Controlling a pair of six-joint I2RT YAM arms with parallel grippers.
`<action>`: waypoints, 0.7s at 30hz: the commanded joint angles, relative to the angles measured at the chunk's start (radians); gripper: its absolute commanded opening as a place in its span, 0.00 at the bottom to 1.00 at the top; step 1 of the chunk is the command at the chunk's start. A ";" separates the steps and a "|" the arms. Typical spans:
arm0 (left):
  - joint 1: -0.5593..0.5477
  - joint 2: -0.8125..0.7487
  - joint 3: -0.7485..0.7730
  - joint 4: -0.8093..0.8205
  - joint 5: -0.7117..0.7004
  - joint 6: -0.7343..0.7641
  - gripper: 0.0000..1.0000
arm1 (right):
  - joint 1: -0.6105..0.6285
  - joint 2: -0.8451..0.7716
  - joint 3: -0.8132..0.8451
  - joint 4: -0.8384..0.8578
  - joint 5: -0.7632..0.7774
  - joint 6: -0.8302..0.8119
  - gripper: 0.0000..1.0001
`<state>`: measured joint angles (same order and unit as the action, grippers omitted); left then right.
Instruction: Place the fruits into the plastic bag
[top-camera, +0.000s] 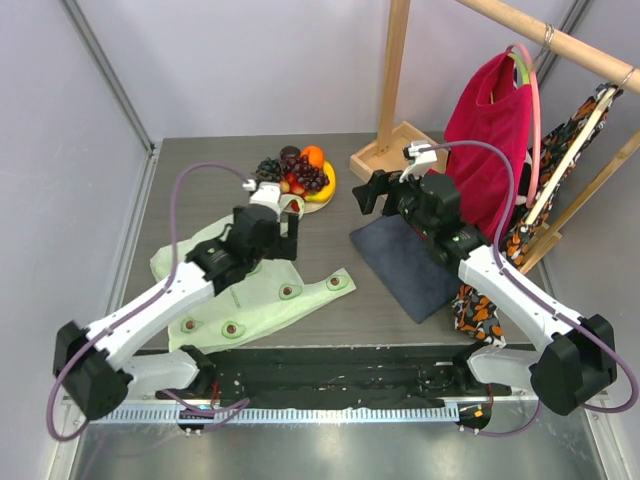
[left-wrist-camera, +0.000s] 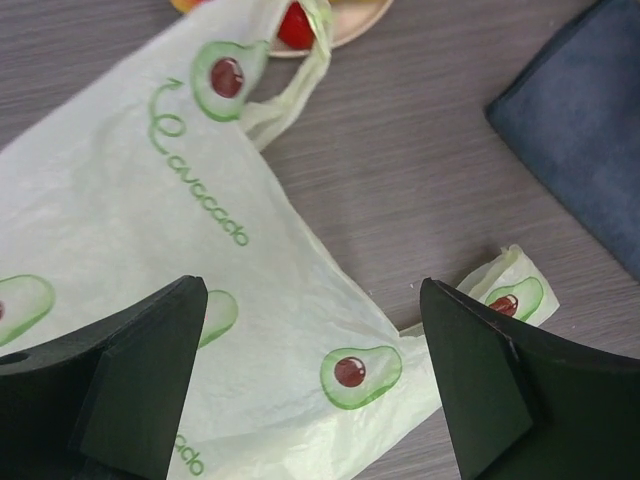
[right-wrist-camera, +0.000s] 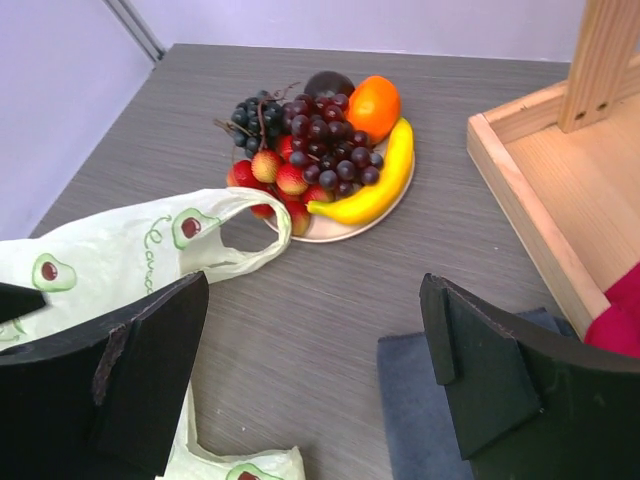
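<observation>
From above, the left gripper hangs over the plastic bag, which lies flat and crumpled on the grey table at the front left. The fruits are all heaped on a plate just beyond the bag, none in it yet. The right gripper faces that plate from the right, above the corner of a dark blue cloth. Behind it stands a wooden stand, a red sleeveless garment hangs from the rail, and a patterned orange-and-black fabric droops at the table's right edge. Over to the left wrist: jaws spread wide, both black fingers framing the pale green plastic with its avocado prints. One handle loop reaches up to the plate rim, where it partly covers a red fruit, and the second handle trails off to the right near the blue cloth. Now the right wrist: jaws wide apart here too, looking straight at the pile. There are dark grapes in the middle, an orange and a dark round fruit behind, a banana curving along the right rim and strawberries on the left. The bag's loop lies against the plate's near-left edge, between the bag and the strawberries. The stand's wooden tray sits close on the right.
</observation>
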<state>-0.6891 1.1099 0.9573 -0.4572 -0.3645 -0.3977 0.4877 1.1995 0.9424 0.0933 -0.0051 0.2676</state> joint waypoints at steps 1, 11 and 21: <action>-0.055 0.151 0.083 -0.012 -0.088 -0.065 0.91 | -0.006 -0.003 0.023 0.083 -0.033 0.028 0.96; -0.055 0.370 0.124 0.025 -0.019 -0.130 0.79 | -0.018 -0.025 -0.040 0.132 -0.081 0.053 0.95; 0.020 0.528 0.155 0.068 0.012 -0.139 0.67 | -0.020 -0.040 -0.063 0.160 -0.116 0.071 0.96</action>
<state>-0.6964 1.6043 1.0645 -0.4526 -0.3729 -0.5175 0.4736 1.1954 0.8860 0.1761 -0.0933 0.3168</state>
